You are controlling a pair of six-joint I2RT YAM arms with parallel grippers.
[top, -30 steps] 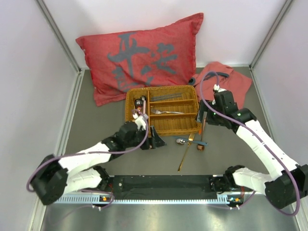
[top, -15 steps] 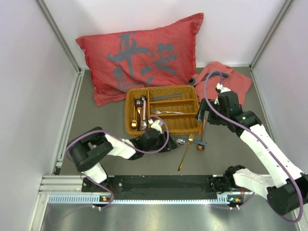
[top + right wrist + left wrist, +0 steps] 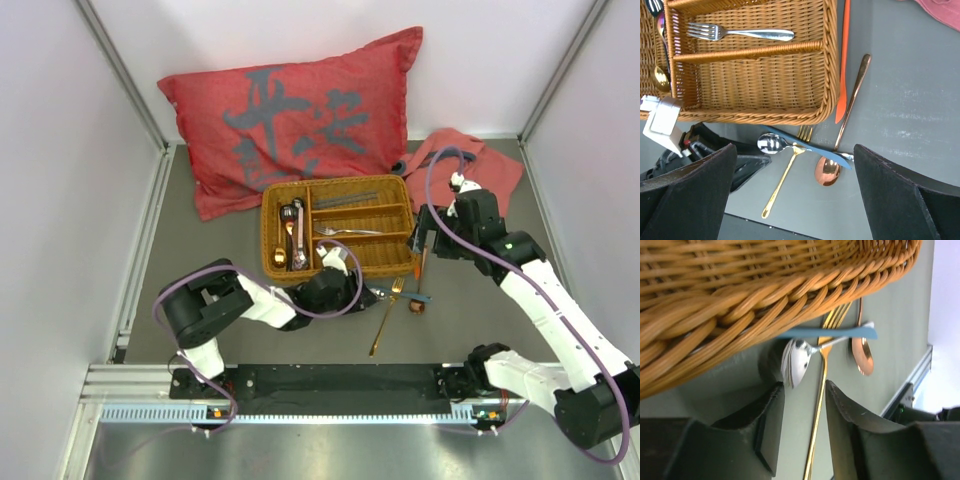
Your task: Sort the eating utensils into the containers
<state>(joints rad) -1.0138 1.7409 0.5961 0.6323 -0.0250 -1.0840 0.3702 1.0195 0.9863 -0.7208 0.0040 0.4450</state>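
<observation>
The wicker tray [image 3: 336, 262] holds several spoons in its long left compartment [image 3: 290, 240], a silver fork [image 3: 740, 33] in a middle one, and dark utensils [image 3: 350, 201] at the back. On the table in front lie a silver spoon [image 3: 796, 365], a gold fork [image 3: 819, 390], a blue knife [image 3: 840, 333], a copper spoon [image 3: 863, 352] and an orange stick [image 3: 842, 65]. My left gripper [image 3: 801, 390] is open and empty, low on the table, with the silver spoon's bowl just ahead of its fingertips. My right gripper [image 3: 795, 147] is open and empty, above the tray's right front corner.
A red cushion [image 3: 290, 115] lies behind the tray and a pink cloth [image 3: 470, 170] at the back right. The tray's front wall [image 3: 740, 290] stands close beside my left gripper. Grey walls close in both sides.
My left gripper has swung right along the tray's front, from the left part to the silver spoon. The right arm has shifted only slightly.
</observation>
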